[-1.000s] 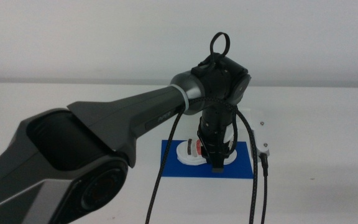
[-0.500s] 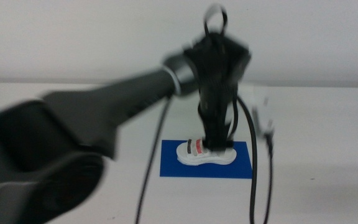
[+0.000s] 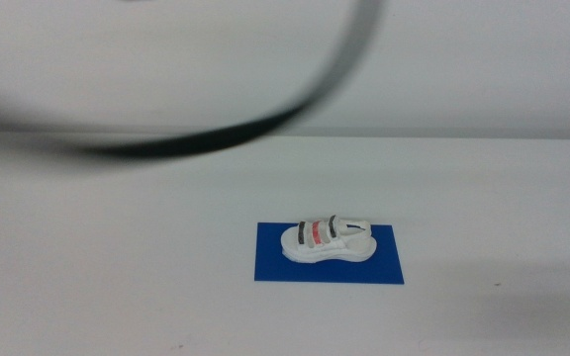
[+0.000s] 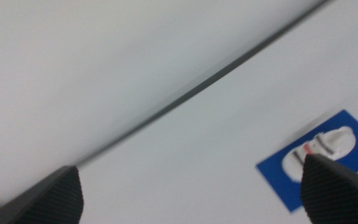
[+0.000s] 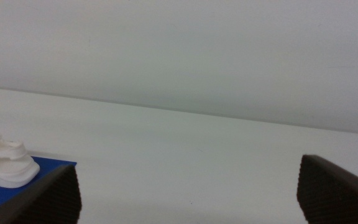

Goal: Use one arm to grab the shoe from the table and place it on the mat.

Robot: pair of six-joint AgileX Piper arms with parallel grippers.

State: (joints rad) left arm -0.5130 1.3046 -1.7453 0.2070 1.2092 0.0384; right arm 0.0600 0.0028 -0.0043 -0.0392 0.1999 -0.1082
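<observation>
Left jaws: in the left wrist view we see the left gripper (image 4: 191,186) with its jaws spread wide and nothing between them; it looks down on the table from high up.
Right jaws: the right gripper (image 5: 188,190) is likewise parted and empty, low over the table, waiting off to the side.
Shoe: the shoe (image 3: 328,241) sits upright on the mat (image 3: 384,269), near its middle, at about 5 o'clock from the centre of the middle view; nothing touches it.
What has changed: a second ago the left arm stood over the mat with its gripper down on the shoe; half a second ago it was blurred in motion above it; now we find the arm gone from the middle view, with only a blurred cable (image 3: 265,124) sweeping across the top.
Meaning for the task: we judge the shoe released on the mat and the placing done, with only the retreat left.
Hard to make out: the cable is smeared by motion, and both arms' bodies are out of the middle view.
Table: the table (image 3: 117,247) around the mat is plain white.
</observation>
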